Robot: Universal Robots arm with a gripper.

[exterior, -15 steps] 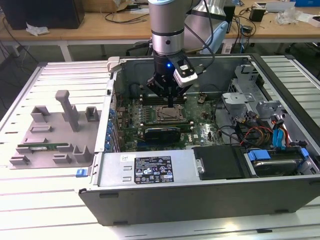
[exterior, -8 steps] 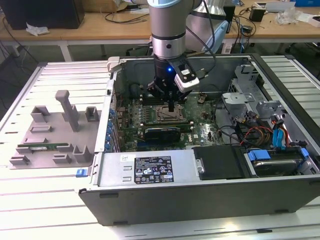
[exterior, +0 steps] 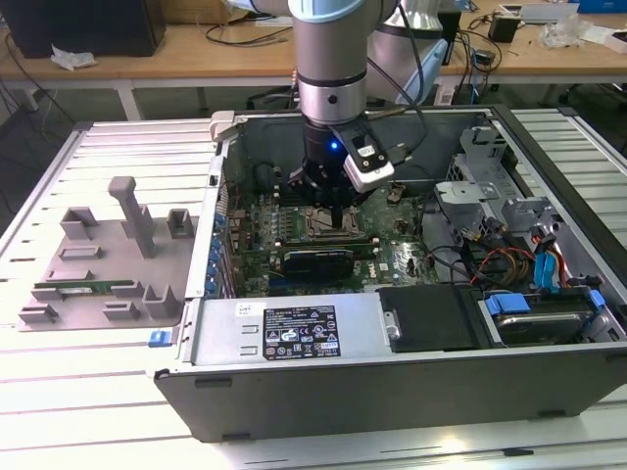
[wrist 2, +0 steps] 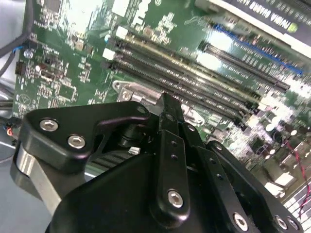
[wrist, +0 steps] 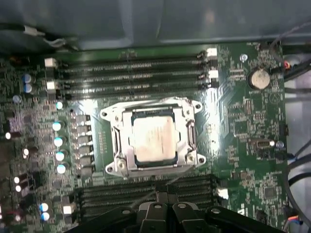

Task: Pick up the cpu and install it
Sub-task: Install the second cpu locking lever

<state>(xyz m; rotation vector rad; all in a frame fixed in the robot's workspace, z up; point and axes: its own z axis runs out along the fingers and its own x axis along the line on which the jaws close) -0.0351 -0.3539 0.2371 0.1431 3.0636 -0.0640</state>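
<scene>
Hovering low over the motherboard, tool just above the socket; chip sits square inside, metal frame around it. Tool's grip: shut, empty.

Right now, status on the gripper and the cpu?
Gripper low over the motherboard. Cpu seated in socket frame. Nothing over the chip.

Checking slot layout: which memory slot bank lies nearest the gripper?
The bank directly beside the gripper; the other bank lies beyond the cpu.
</scene>
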